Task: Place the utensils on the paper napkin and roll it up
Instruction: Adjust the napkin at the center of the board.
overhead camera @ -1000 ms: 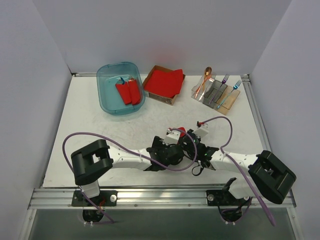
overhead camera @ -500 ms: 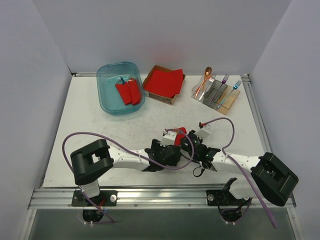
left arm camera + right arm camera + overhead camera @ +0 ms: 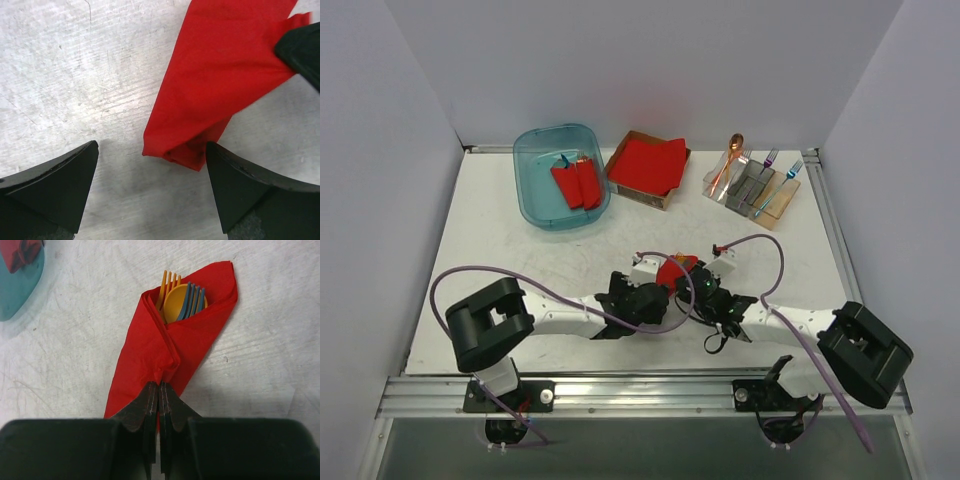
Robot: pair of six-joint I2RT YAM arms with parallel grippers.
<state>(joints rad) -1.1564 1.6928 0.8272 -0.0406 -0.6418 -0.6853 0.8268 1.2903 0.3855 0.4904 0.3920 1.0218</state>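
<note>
- teal bin (image 3: pixel 528 205), far up-left of the paper napkin (image 3: pixel 150 350): holds finished red rolls (image 3: pixel 576 183), so it is probably the drop-off spot for done bundles.
- left gripper (image 3: pixel 151 160), just left of the napkin: jaws wide apart, holding nothing. They straddle the napkin's pointed lower tip without touching it, probably ready to catch that end.
- paper napkin, mid-table between both wrists: bright red, folded into a long narrow cone with two flaps overlapped down the middle. It is wide at the far end and tapers to a loose tip near the left fingers.
- utensils (image 3: pixel 182 302), inside the napkin's wide far end: orange fork tines, a yellow spoon bowl and blue fork tines poke out, with the handles hidden under the flaps. They are wrapped, so the placing step looks done.
- right gripper (image 3: pixel 159 390), at the napkin's near half: jaws closed tight on the overlap seam. It looks like a pinch so the flaps don't spring open.
- cardboard box (image 3: pixel 665 195) of red stock, up behind the napkin: spare sheets.
- cutlery organiser (image 3: pixel 752 190), far up-right of the napkin: more cutlery is left in it.
</note>
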